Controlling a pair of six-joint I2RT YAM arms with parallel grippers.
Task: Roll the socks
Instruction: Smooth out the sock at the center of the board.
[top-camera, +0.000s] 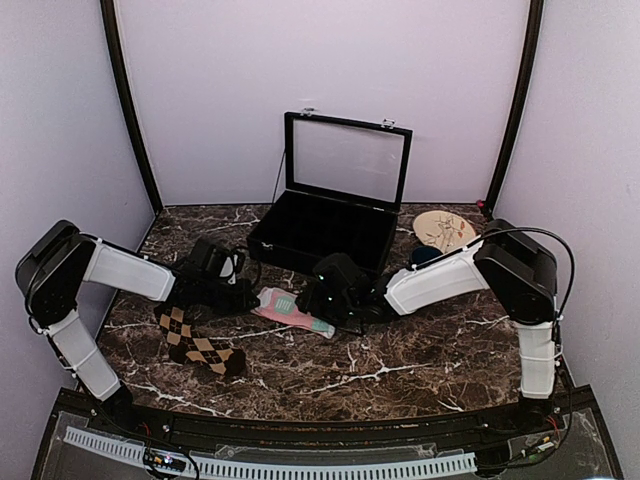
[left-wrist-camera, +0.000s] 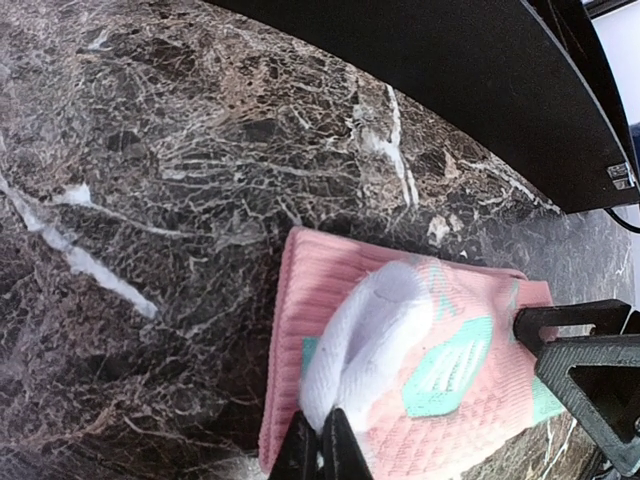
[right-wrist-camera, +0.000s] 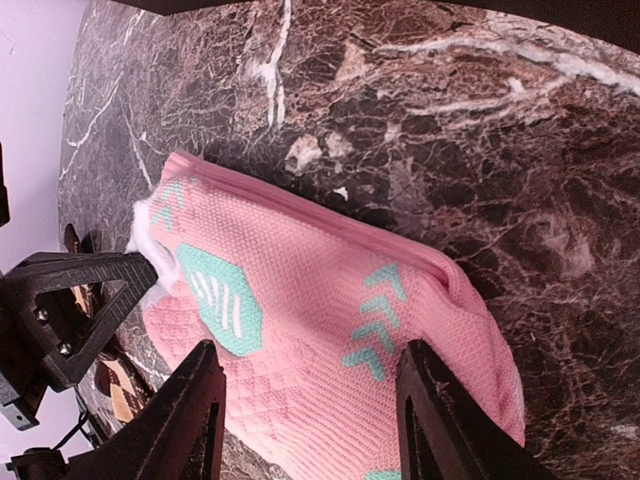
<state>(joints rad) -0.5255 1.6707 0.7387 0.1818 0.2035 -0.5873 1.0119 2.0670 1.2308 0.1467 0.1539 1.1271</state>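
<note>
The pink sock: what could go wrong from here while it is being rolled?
1. The left gripper pinches only a small bit of the white toe; the fabric may slip out and the fold fall open.
2. The right gripper stands open over the pink sock, without gripping it, so the sock may slide on the table instead of rolling.

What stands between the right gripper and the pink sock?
Nothing visible. The right gripper has its open fingers right over the pink sock, with only bare fabric between them. The left gripper pinches the white toe off to one side.
</note>
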